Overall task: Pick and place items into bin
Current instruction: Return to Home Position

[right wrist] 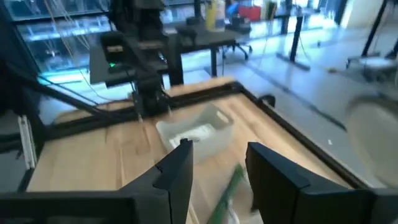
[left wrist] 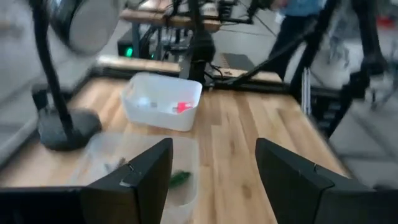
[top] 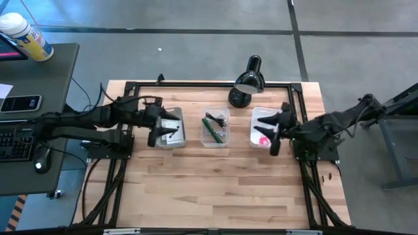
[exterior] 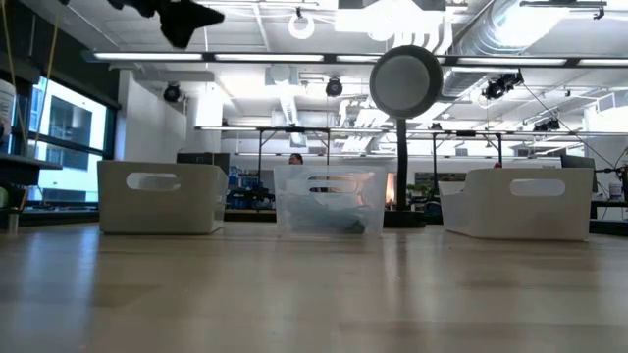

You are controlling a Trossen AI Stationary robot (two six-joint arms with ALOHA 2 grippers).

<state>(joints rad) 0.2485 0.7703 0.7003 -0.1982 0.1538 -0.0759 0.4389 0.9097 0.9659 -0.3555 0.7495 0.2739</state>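
Three bins stand in a row on the wooden table. The left white bin (top: 175,128) holds white cards with black parts (right wrist: 194,132). The clear middle bin (top: 214,128) holds a green stick (top: 213,130) and a black cable (top: 216,119); the green stick (right wrist: 225,186) also shows in the right wrist view. The right white bin (top: 262,124) holds a pink piece (left wrist: 182,107). My left gripper (top: 158,124) hovers open over the left bin, raised (exterior: 179,16). My right gripper (top: 272,128) hovers open over the right bin. Both are empty.
A black desk lamp (top: 247,81) stands behind the middle and right bins, its head (exterior: 405,80) above them. A black frame (top: 209,85) runs along the table's far edge and sides. Bare wood (top: 215,183) lies on the near side of the bins. A desk with a keyboard (top: 13,140) stands left.
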